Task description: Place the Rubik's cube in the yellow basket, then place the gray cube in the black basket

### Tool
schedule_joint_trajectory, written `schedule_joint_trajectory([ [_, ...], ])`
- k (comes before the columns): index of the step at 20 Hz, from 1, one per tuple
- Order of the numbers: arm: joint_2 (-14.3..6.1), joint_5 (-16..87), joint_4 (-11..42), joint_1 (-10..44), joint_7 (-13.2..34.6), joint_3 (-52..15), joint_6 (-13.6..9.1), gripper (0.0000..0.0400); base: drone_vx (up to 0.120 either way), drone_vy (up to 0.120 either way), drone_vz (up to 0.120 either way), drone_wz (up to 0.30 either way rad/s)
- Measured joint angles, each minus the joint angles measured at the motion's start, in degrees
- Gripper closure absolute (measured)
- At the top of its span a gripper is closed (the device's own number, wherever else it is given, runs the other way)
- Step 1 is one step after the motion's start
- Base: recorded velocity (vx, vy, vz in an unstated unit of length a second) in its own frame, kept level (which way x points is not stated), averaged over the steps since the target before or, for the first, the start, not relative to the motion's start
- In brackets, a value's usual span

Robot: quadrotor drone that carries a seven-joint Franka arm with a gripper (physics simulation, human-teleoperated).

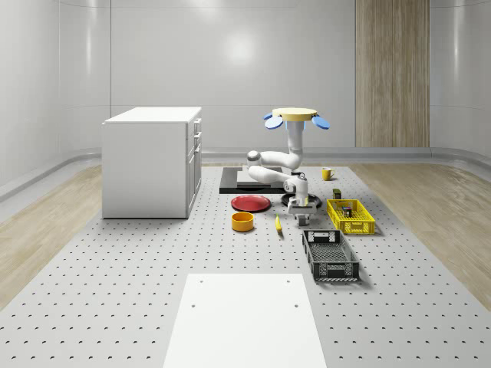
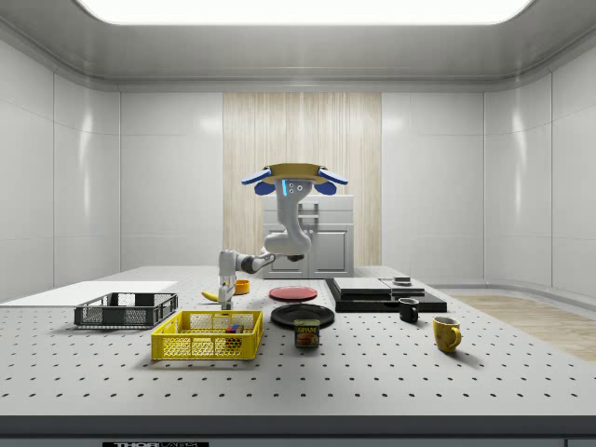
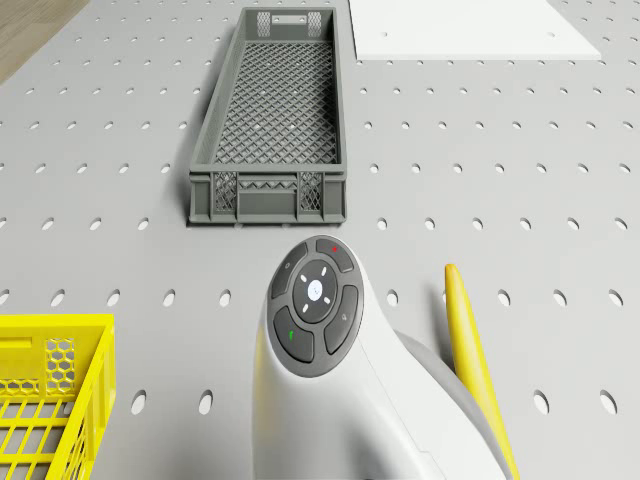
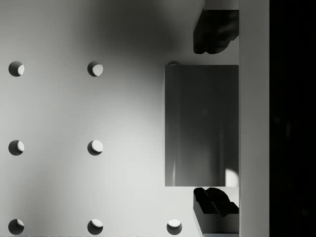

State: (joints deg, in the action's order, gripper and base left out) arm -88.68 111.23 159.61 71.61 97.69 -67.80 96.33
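Hovering drone (image 1: pixel 296 116) mid-table, gripper (image 1: pixel 300 205) low, fingers (image 4: pixel 215 30) spread astride gray cube (image 4: pixel 201 125). Rubik's cube (image 2: pixel 233 329) looks binned already. Next: pinch, lift, carry to black basket (image 1: pixel 331 256).

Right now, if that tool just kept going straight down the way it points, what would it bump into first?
Most likely the gray cube: the tool points down at it, one finger on each side. Beneath lies the perforated table. How far above the cube it hangs is unclear.
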Motion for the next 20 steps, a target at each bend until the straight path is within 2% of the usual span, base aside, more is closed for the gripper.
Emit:
schedule_joint_trajectory([
  [7, 0.4, -0.1, -0.5, -0.1, -0.5, -0.2, -0.3, 0.0, 0.0, 0.0, 0.0, 0.0],
  [8, 0.5, -0.1, -0.5, -0.1, -0.6, -0.2, -0.3, 0.0012, 0.0, 0.0, 0.0, 0.0],
  [11, 0.6, 0.0, -0.6, -0.1, -0.6, -0.2, -0.4, 0.0085, 0.0, 0.0, 0.0, 0.0],
  [13, 0.7, 0.0, -0.6, -0.1, -0.7, -0.2, -0.5, 0.011, 0.0, 0.0, 0.0, 0.0],
  [20, 1.0, 0.1, -0.6, -0.2, -0.8, -0.2, -0.8, 0.0143, 0.0, 0.0, 0.0, 0.0],
])
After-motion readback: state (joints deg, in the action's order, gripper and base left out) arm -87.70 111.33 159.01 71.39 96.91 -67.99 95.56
